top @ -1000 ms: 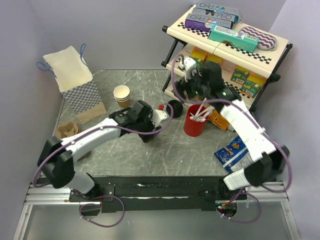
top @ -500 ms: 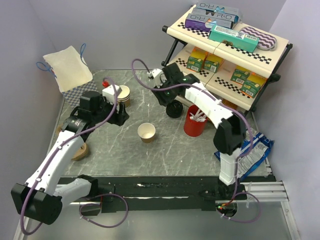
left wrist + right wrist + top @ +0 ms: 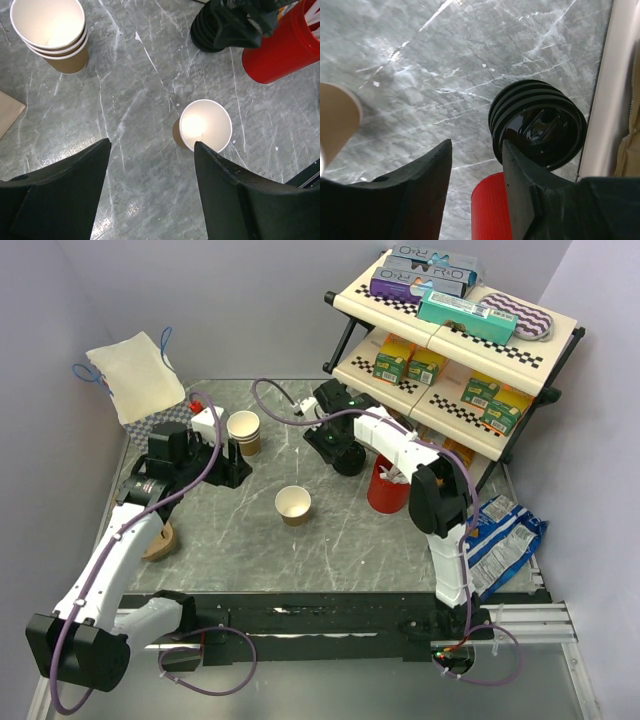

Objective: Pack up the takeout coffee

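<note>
No brown cup with a black lid shows in any view. A lidless brown cup (image 3: 293,504) with a white inside stands alone mid-table; it also shows in the left wrist view (image 3: 205,127). My left gripper (image 3: 230,466) is open and empty, left of that cup and beside a stack of lidless cups (image 3: 243,430); its jaws (image 3: 150,150) stand wide above bare table. My right gripper (image 3: 332,443) is open and empty, just above and beside a stack of black lids (image 3: 351,458); in its wrist view the gripper (image 3: 475,150) has the lids (image 3: 537,125) by its right finger.
A red cup of stirrers (image 3: 390,483) stands right of the lids. A checked paper bag (image 3: 150,400) stands at the back left, with a brown cup carrier (image 3: 158,542) at the left edge. A shelf of boxes (image 3: 450,330) fills the back right. A snack bag (image 3: 505,538) lies right.
My left arm has drawn back left, leaving the lidless cup standing mid-table. My right arm has swung from the shelf to the stack of lids and settled closer to it.
</note>
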You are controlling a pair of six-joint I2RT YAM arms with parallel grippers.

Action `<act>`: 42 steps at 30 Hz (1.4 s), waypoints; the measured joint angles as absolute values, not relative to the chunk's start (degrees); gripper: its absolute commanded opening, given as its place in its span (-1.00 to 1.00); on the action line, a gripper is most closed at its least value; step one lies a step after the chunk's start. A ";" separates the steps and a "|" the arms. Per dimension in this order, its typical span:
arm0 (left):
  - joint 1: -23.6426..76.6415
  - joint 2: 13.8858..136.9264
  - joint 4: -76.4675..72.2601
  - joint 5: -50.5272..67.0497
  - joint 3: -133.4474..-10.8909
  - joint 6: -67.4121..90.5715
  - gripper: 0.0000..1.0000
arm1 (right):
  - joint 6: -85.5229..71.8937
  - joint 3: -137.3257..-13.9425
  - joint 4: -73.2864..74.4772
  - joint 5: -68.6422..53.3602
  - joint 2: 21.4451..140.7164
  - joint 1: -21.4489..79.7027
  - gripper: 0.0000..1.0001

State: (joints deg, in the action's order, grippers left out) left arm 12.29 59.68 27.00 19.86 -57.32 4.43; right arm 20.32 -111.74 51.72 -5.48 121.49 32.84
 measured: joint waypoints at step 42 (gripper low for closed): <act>9.19 60.25 24.62 23.92 -55.59 7.18 0.48 | 23.46 -113.27 51.31 -1.06 127.57 32.47 -0.17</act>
